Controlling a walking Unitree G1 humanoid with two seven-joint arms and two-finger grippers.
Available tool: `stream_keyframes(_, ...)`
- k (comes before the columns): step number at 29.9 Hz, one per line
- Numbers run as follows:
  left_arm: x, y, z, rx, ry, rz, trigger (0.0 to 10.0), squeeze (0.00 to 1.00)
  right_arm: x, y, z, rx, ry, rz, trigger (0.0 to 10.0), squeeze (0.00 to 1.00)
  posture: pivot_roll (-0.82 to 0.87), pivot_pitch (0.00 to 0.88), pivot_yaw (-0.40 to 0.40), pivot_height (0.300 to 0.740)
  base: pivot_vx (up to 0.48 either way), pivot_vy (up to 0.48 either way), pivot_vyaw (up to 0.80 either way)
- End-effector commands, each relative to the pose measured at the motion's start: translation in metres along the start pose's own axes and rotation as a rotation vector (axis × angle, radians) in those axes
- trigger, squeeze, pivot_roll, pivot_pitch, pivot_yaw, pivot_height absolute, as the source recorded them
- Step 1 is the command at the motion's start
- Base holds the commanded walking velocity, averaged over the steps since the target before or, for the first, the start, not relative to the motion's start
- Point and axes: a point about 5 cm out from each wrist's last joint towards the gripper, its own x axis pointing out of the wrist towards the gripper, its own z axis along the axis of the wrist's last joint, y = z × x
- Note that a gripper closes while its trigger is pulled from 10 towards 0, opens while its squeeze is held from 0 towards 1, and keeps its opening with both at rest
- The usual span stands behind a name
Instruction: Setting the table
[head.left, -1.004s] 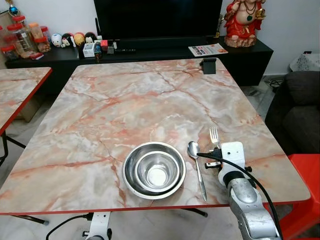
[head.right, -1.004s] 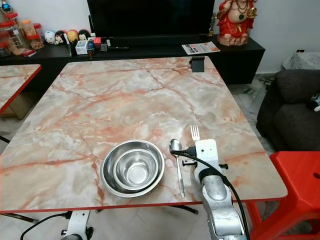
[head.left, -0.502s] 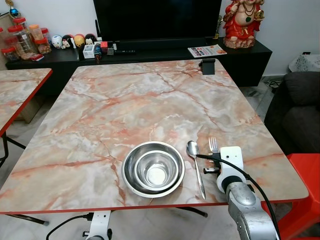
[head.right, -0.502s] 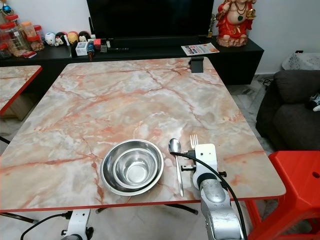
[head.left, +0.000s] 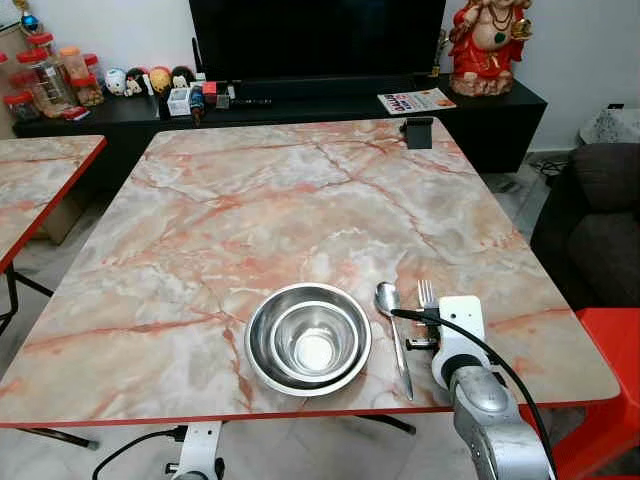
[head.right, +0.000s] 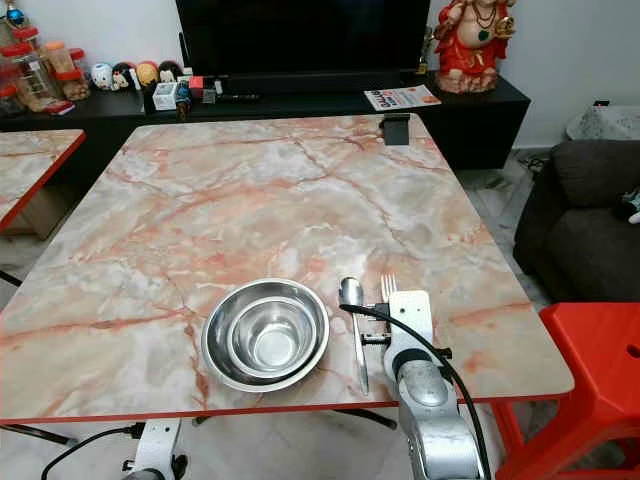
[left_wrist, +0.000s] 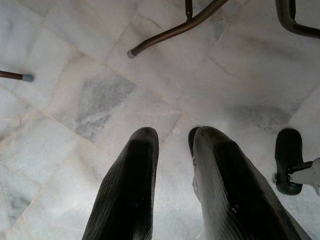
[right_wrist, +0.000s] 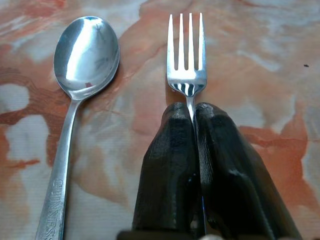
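Two round stainless-steel bowls (head.left: 308, 339) sit nested near the front edge of the pink-veined marble-pattern table with red trim (head.left: 290, 210), the smaller inside the larger, and the inner one holds nothing. Just right of them lies a shiny steel spoon (head.left: 392, 331), bowl end pointing away, with raised lettering along its handle; it looks like "GUINNESS" but that's a partial read. Right beside the spoon, not touching, lies a four-tined steel fork (right_wrist: 186, 65), tines pointing far. The right gripper (right_wrist: 193, 117) is down on the table with its two black fingers (right_wrist: 170, 165) pinched together on the fork's neck, only the slimmest gap between them. The left gripper (left_wrist: 171, 145) hangs low over the pale marble floor tiles (left_wrist: 75, 95), fingers a little apart and empty, near thin metal table legs (left_wrist: 175, 27).

Beyond the table, a black low cabinet (head.left: 300, 110) carries a dark television screen (head.left: 315, 40), clear storage jars with red lids (head.left: 40, 75), small round figurines (head.left: 145, 78), a magazine (head.left: 415, 100) and a red seated statue (head.left: 488, 45). A small black box (head.left: 418, 132) rests at the table's far right edge. A red plastic stool (head.right: 590, 390) and a dark grey sofa (head.left: 595, 230) stand to the right.
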Motion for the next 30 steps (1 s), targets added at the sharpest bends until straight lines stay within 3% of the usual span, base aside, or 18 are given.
stream_keyframes(1, -0.0005, 0.0019, -0.0037, 0.013, 0.021, -0.006, 10.0, 0.0, 0.0005, 0.0011, -0.0027, 0.006, 0.015, -0.008, 10.0, 0.0, -0.11, 0.0, 0.045, 0.725, 0.0, 0.0, 0.0)
stream_keyframes(16, -0.0005, 0.0027, -0.0037, 0.014, 0.021, -0.006, 10.0, 0.0, 0.0036, 0.005, -0.0029, 0.008, 0.016, 0.002, 10.0, 0.0, -0.1, 0.0, 0.046, 0.725, 0.0, 0.0, 0.0)
stream_keyframes(17, -0.0005, 0.0027, -0.0034, 0.014, 0.02, -0.006, 10.0, 0.0, 0.0039, 0.0051, -0.0024, 0.009, 0.015, 0.001, 10.0, 0.11, -0.1, 0.0, 0.047, 0.725, 0.0, 0.0, 0.0)
stream_keyframes(18, -0.0005, 0.0027, -0.0034, 0.014, 0.02, -0.006, 10.0, 0.0, 0.0039, 0.0051, -0.0024, 0.009, 0.015, 0.001, 10.0, 0.11, -0.1, 0.0, 0.047, 0.725, 0.0, 0.0, 0.0)
stream_keyframes(19, -0.0005, 0.0027, -0.0033, 0.015, 0.02, -0.005, 10.0, 0.0, 0.0041, 0.0052, -0.002, 0.01, 0.012, 0.001, 10.0, 0.58, -0.1, 0.0, 0.048, 0.725, 0.0, 0.0, 0.0)
stream_keyframes(20, -0.0004, 0.0027, -0.0033, 0.015, 0.02, -0.005, 10.0, 0.0, 0.0042, 0.0051, -0.0019, 0.011, 0.011, 0.001, 10.0, 0.79, -0.1, 0.0, 0.048, 0.725, 0.0, 0.0, 0.0)
stream_keyframes(24, -0.0004, 0.0029, -0.003, 0.016, 0.019, -0.005, 10.0, 0.0, 0.0048, 0.0045, -0.0014, 0.012, 0.008, -0.003, 10.0, 0.81, -0.1, 0.0, 0.048, 0.725, 0.0, 0.0, 0.0)
stream_keyframes(25, -0.0004, 0.0029, -0.0028, 0.017, 0.019, -0.005, 10.0, 0.0, 0.0051, 0.0043, -0.0012, 0.012, 0.007, -0.003, 10.0, 0.89, -0.1, 0.0, 0.048, 0.725, 0.0, 0.0, 0.0)
stream_keyframes(27, -0.0003, 0.003, -0.0024, 0.016, 0.018, -0.004, 10.0, 0.0, 0.0059, 0.0039, 0.0004, 0.013, -0.001, -0.003, 10.0, 0.92, -0.1, 0.0, 0.048, 0.725, 0.0, 0.0, 0.0)
stream_keyframes(28, -0.0002, 0.0029, -0.0022, 0.016, 0.018, -0.004, 10.0, 0.0, 0.0062, 0.0037, 0.001, 0.013, -0.003, -0.003, 10.0, 1.0, -0.1, 0.0, 0.048, 0.725, 0.0, 0.0, 0.0)
stream_keyframes(30, -0.0002, 0.0028, -0.0021, 0.017, 0.018, -0.005, 10.0, 0.0, 0.0064, 0.0036, 0.0013, 0.011, -0.006, -0.004, 10.0, 1.0, -0.1, 0.0, 0.048, 0.725, 0.0, 0.0, 0.0)
